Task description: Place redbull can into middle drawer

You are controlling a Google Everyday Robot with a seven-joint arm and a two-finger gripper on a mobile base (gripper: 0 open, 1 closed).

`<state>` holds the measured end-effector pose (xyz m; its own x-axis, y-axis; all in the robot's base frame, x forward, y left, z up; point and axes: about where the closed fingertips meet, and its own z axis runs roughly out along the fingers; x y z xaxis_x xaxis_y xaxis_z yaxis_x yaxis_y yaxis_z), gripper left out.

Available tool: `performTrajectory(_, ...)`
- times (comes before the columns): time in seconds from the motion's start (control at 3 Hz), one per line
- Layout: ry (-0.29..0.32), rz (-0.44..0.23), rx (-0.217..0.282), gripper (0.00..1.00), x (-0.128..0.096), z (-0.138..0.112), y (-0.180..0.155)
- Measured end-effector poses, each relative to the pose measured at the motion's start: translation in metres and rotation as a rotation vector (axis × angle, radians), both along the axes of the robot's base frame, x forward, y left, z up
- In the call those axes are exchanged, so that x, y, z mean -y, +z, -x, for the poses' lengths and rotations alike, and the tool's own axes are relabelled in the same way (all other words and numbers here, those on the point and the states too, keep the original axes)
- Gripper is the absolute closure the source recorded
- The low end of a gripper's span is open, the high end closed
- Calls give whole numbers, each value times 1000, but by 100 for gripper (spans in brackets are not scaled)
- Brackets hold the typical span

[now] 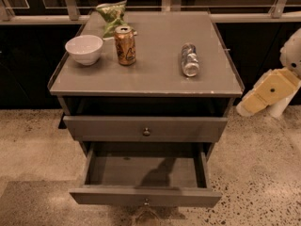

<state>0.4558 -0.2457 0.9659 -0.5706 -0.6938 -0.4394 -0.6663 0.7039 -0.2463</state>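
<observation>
The redbull can (pixel 190 59) lies on its side on the right part of the grey tabletop (pixel 155 76), one shiny end towards me. The middle drawer (pixel 143 171) is pulled out wide below, its flat grey floor bare, with a knob on its front panel (pixel 146 202). My gripper (pixel 264 94) is at the right edge of the view, off the table's right side, higher than the tabletop and well apart from the can. It holds nothing that I can see.
A fatter copper-orange can (pixel 125 44) stands upright on the tabletop, with a white bowl (pixel 84 49) left of it and a green chip bag (pixel 112 13) behind. The drawer above (pixel 146 131) sticks out slightly. Speckled floor surrounds the cabinet.
</observation>
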Motion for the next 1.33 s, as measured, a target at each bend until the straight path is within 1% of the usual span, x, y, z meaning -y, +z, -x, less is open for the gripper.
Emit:
performTrajectory(0.33,-70,-42,3,0,-2,-3,3)
performTrajectory(0.67,-155,-99,24,0,6,-2,1)
performTrajectory(1.0,-314,-163,86,0,18,-6,-11)
performTrajectory(1.33,-456,-245,161,0,21,-24,-16)
